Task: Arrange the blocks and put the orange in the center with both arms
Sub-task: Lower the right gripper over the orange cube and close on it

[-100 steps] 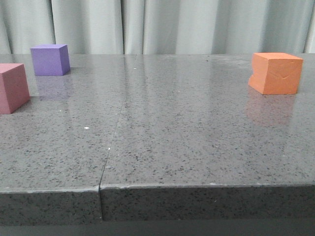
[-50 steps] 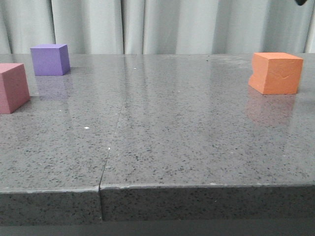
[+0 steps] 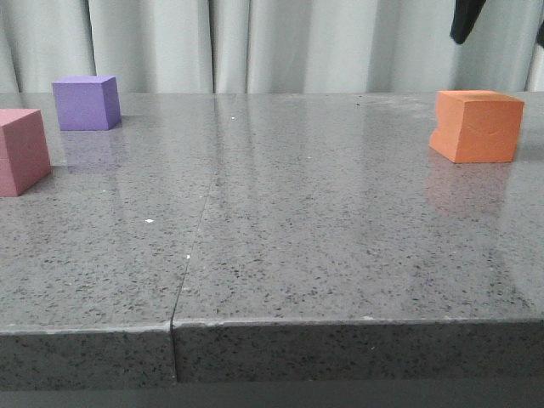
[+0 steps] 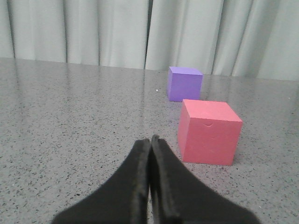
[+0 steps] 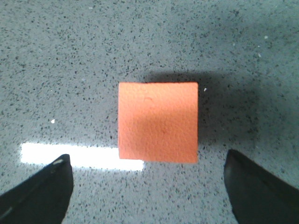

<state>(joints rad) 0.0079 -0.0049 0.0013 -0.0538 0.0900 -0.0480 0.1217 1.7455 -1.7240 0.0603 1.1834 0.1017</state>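
Speckled grey stone-like worktop [image 3: 280, 255] with a polished, reflective surface, a straight seam running from its front edge toward the back, and a backdrop of pale pleated curtain [image 3: 280, 42]. Three matte, foam-like cubes rest on it, well apart in two groups. The orange cube [image 3: 476, 126] stands at the far right, its front face creased and its left edge notched; from the right wrist view its top face [image 5: 158, 122] is a finely grained square casting a soft shadow. The right gripper [image 5: 149, 186] hangs above this cube without touching it, its dark fingers [image 5: 39, 189] spread wide to either side; in the front view one dark finger [image 3: 466, 19] shows at the top edge and part of the other at the right edge. The purple cube [image 3: 85, 103] sits at the far left, with the pink-red cube [image 3: 22, 151] nearer, at the left edge, bearing a small dent on one face. The left gripper [image 4: 150, 140] hovers low beside the pink-red cube, its black tapered fingers [image 4: 140, 177] pressed together, holding nothing.
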